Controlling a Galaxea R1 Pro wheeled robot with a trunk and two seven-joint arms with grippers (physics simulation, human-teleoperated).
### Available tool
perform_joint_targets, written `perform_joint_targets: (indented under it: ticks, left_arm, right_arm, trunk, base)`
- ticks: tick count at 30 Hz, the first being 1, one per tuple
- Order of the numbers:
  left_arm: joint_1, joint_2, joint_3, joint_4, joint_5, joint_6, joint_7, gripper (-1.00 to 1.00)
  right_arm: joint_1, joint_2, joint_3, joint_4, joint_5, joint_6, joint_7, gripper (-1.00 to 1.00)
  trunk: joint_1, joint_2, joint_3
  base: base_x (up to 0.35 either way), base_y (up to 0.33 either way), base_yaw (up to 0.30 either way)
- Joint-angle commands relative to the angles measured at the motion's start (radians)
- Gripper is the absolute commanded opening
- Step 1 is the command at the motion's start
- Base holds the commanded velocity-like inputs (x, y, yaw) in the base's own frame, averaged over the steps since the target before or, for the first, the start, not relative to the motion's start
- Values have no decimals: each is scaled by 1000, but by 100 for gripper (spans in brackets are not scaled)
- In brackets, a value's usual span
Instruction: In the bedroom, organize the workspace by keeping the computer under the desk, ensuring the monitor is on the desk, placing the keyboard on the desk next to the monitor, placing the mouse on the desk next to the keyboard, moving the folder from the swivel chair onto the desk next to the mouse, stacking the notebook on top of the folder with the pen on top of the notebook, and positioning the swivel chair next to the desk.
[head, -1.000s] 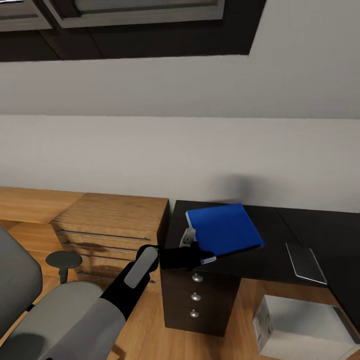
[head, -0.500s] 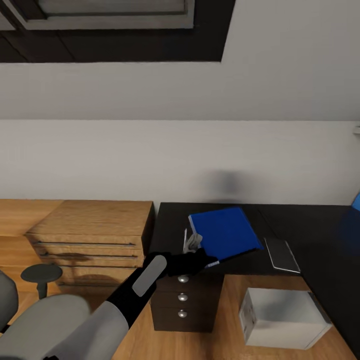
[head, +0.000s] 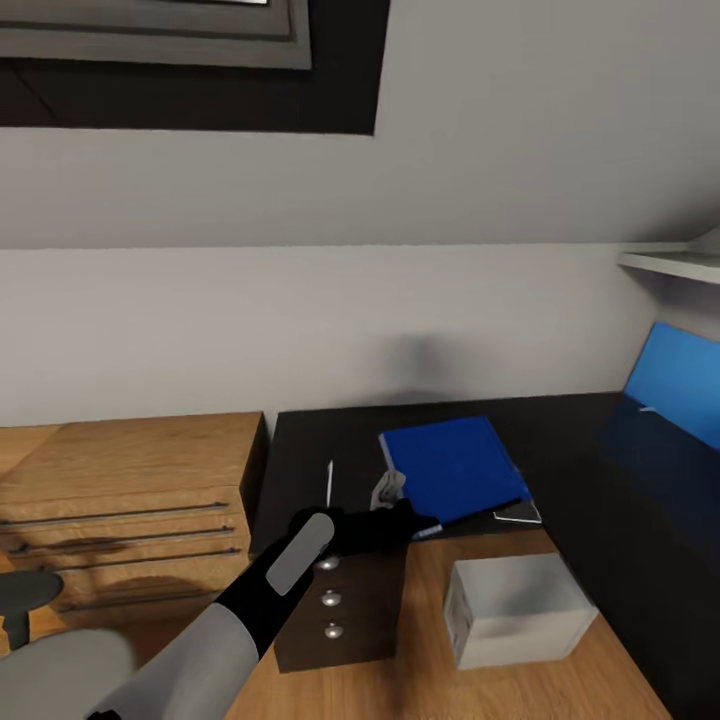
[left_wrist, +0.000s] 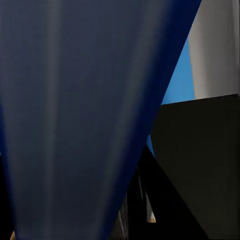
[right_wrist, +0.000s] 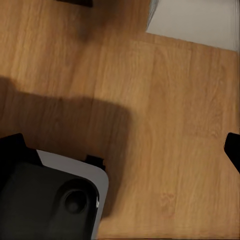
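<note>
My left gripper (head: 405, 520) is shut on the near edge of the blue folder (head: 450, 465), which it holds flat just above the black desk (head: 330, 440). Up close in the left wrist view, the folder (left_wrist: 75, 110) fills most of the picture, with the black desk (left_wrist: 200, 165) beyond it. A thin white pen (head: 329, 483) lies on the desk beside the folder. A flat grey item (head: 520, 512) peeks out from under the folder's right corner. The blue monitor (head: 680, 385) stands on the desk at the right. The white computer (head: 515, 610) sits on the floor under the desk. My right gripper (right_wrist: 120, 147) hangs open over the wooden floor.
A wooden drawer chest (head: 130, 480) stands left of the desk, and dark desk drawers (head: 335, 600) sit below my left hand. The swivel chair's armrest (head: 20, 590) and grey seat (head: 60, 670) show at the lower left. A white shelf (head: 670, 262) juts out at the right wall.
The camera has swung right, so the chest and chair slid left and the monitor and pen came into view. The folder stays in my left gripper, now farther along the desk.
</note>
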Motion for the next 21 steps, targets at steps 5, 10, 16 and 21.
perform_joint_targets:
  ticks: [5,10,16,21]
  left_arm:
    - [-1,0,0,43,-2,15,-63,-100]
    - [-1,2,1,138,-14,7,-139,-100]
    - [-1,3,2,140,-16,-21,-140,-100]
    - [-1,3,1,141,-17,-34,-140,-100]
  right_arm:
    - [-1,-1,4,-2,-10,-1,-6,100]
    - [0,-2,3,-2,-10,-3,0,100]
    - [1,-2,3,-2,-10,-3,-1,100]
    - [1,-2,3,-2,-10,-3,-1,100]
  trunk:
    - [-19,34,15]
    - [-38,69,30]
    - [-61,111,49]
    - [-80,146,65]
  base:
    - [0,0,-294]
    - [0,0,-294]
    - [0,0,-295]
    - [0,0,-295]
